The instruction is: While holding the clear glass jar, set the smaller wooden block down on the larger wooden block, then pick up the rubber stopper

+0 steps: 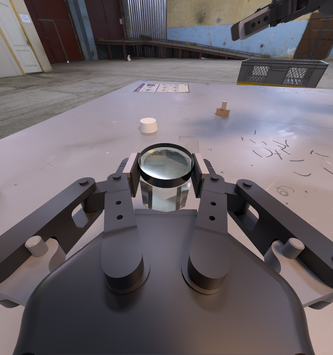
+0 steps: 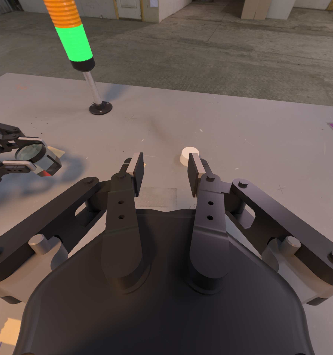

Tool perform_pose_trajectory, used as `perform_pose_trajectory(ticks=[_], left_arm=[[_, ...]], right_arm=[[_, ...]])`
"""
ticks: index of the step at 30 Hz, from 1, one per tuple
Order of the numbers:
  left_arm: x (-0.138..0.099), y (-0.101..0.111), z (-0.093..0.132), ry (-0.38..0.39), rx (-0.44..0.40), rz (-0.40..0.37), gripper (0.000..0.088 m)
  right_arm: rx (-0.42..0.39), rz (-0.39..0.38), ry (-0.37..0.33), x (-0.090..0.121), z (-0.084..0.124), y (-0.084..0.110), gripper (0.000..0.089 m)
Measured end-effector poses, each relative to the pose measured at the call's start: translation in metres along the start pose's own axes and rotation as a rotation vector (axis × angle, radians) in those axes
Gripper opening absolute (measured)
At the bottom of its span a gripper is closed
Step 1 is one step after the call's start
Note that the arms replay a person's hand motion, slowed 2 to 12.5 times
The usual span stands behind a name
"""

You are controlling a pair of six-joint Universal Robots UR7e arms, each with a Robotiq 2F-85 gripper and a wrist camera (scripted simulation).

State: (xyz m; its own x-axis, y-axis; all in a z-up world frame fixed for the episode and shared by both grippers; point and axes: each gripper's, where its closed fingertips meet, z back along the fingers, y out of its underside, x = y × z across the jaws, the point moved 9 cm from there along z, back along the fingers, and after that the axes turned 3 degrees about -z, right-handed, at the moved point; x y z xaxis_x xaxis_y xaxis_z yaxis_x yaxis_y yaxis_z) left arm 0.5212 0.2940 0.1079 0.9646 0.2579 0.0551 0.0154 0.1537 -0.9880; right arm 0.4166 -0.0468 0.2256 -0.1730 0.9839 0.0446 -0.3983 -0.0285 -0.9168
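My left gripper (image 1: 165,165) is shut on the clear glass jar (image 1: 164,184) with a dark rim and holds it above the table; it also shows at the left of the right wrist view (image 2: 36,155). The small wooden block (image 1: 224,105) stands upright on the larger wooden block (image 1: 222,112) on the far right of the table. The white rubber stopper (image 1: 148,125) sits on the table ahead of the jar. In the right wrist view the stopper (image 2: 185,156) lies just beyond my open, empty right gripper (image 2: 165,169), partly behind its right fingertip. The right gripper also shows at the top right of the left wrist view (image 1: 258,23).
A signal pole (image 2: 73,38) with orange and green bands stands on a round base (image 2: 100,109) at the table's left side. A grey crate (image 1: 281,74) sits at the far right edge. A printed sheet (image 1: 161,88) lies flat near the far edge.
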Motion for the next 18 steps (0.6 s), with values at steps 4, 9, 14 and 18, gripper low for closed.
perform_pose_trajectory(ticks=[4, 9, 14, 18], left_arm=[[0.0, 0.0, 0.0, 0.002, 0.001, 0.001, 0.0463], [0.0, 0.0, 0.0, 0.001, 0.003, 0.003, 0.0463], [0.001, 0.001, 0.0, -0.001, 0.005, 0.007, 0.0463], [0.001, 0.001, 0.0, -0.003, 0.007, 0.011, 0.0463]], right_arm=[[0.01, 0.023, -0.021, 0.011, -0.003, 0.003, 0.0392], [0.03, 0.048, -0.032, 0.022, -0.009, 0.008, 0.0337], [0.052, 0.068, -0.031, 0.031, -0.015, 0.014, 0.0281], [0.071, 0.079, -0.031, 0.037, -0.021, 0.019, 0.0259]])
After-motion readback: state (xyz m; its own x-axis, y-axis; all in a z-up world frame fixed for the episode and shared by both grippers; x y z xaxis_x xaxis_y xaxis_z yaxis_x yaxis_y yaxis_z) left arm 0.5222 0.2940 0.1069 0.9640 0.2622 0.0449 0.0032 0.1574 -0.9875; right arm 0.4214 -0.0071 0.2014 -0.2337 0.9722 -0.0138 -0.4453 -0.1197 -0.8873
